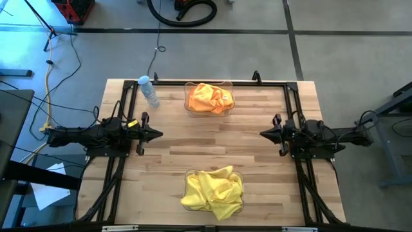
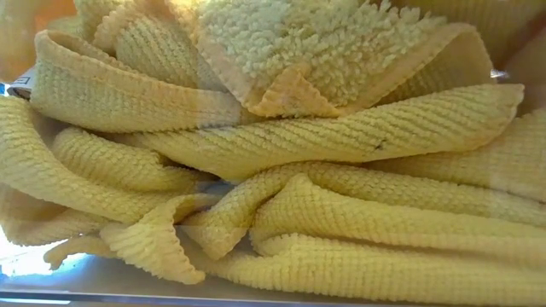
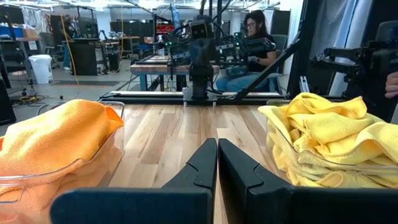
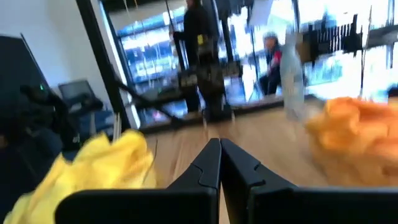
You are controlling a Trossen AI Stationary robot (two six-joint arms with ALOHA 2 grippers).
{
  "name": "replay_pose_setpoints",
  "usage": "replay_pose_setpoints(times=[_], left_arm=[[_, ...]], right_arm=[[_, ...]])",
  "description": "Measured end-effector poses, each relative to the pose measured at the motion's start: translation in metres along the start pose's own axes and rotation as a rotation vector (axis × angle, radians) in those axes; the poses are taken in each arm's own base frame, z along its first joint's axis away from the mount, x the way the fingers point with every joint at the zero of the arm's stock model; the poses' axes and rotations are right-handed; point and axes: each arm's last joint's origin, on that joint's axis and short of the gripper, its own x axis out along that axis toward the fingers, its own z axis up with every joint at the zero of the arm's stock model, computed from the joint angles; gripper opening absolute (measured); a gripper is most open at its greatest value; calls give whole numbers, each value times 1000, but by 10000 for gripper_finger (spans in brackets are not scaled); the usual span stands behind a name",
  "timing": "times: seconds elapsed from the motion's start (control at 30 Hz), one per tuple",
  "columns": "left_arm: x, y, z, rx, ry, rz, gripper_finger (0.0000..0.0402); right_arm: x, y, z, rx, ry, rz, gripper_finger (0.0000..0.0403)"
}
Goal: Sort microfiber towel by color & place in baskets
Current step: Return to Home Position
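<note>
Orange towels (image 1: pixel 209 98) fill the clear basket (image 1: pixel 189 86) at the table's far edge; in the left wrist view the orange towels (image 3: pixel 53 140) bulge over its rim. Yellow towels (image 1: pixel 214 191) are heaped in the second clear basket (image 1: pixel 239 175) at the near edge and fill the low view (image 2: pixel 281 170). My left gripper (image 1: pixel 159 135) hovers at the table's left side, shut (image 3: pixel 217 146), touching nothing. My right gripper (image 1: pixel 262 133) hovers at the right side, shut (image 4: pixel 219 146), also free. Bare wood lies between them.
A small plastic water bottle (image 1: pixel 149 91) stands near the far left corner, beside the orange basket. A black metal frame (image 1: pixel 212 82) runs around the tabletop. A seated person (image 3: pixel 252 46) is in the room beyond the table. The table's middle (image 1: pixel 209 138) is bare wood.
</note>
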Motion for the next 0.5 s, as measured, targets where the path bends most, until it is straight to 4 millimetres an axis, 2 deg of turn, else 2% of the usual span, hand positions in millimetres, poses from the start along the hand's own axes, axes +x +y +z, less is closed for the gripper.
replay_pose_setpoints(times=[0.2,0.5], left_arm=[[0,0,0,0,0,0,3],[0,0,0,0,0,0,3]], right_arm=[[0,-1,-9,54,99,-15,0],[0,-1,-9,-35,101,-10,0]])
